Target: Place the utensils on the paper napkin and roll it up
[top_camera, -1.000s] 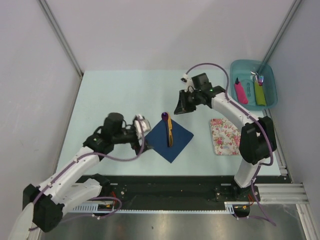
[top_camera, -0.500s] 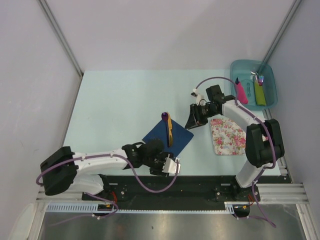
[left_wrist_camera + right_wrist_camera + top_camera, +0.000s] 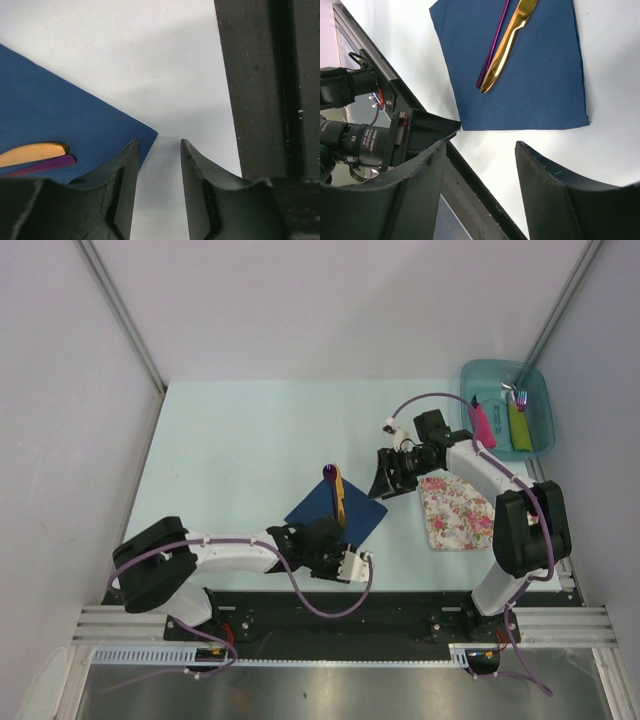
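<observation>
The dark blue paper napkin (image 3: 318, 506) lies on the table as a diamond. On it rest the utensils side by side: a golden knife (image 3: 340, 500) and a purple spoon (image 3: 329, 472). My left gripper (image 3: 345, 558) sits low at the napkin's near corner, jaws apart. In the left wrist view that gripper (image 3: 157, 143) has the napkin (image 3: 60, 115) corner just at its fingertips, nothing between them. My right gripper (image 3: 385, 480) hangs open off the napkin's right corner. In the right wrist view, beyond the gripper (image 3: 482, 145), are the napkin (image 3: 540, 85), knife (image 3: 507, 45) and spoon (image 3: 492, 47).
A floral mat (image 3: 450, 512) lies right of the napkin, under the right arm. At the back right stands a teal tray (image 3: 540, 435) holding pink-handled (image 3: 483, 424) and green-handled (image 3: 519, 425) cutlery. A black rail (image 3: 265, 75) runs along the table's near edge, close to the left gripper.
My left arm swung from the napkin's left side round to its near corner, jaws narrowing. My right gripper moved closer to the napkin's right corner and opened wider.
</observation>
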`<move>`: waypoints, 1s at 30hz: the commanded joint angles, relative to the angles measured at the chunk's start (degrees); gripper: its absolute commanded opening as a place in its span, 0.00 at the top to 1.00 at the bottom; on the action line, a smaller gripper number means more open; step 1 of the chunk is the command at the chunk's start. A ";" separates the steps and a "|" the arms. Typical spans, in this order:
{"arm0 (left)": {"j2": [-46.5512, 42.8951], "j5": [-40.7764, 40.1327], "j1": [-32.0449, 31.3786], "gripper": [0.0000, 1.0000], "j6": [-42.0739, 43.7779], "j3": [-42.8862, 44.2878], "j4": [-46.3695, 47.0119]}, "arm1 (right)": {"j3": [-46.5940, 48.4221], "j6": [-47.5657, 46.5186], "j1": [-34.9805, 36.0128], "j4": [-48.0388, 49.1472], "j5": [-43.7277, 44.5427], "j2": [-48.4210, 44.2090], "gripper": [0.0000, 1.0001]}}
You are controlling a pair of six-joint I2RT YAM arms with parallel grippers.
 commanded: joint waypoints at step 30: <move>1.52 5.19 3.32 0.79 2.35 8.33 -2.87 | -1.00 -0.01 -1.66 0.22 -0.46 -1.39 0.00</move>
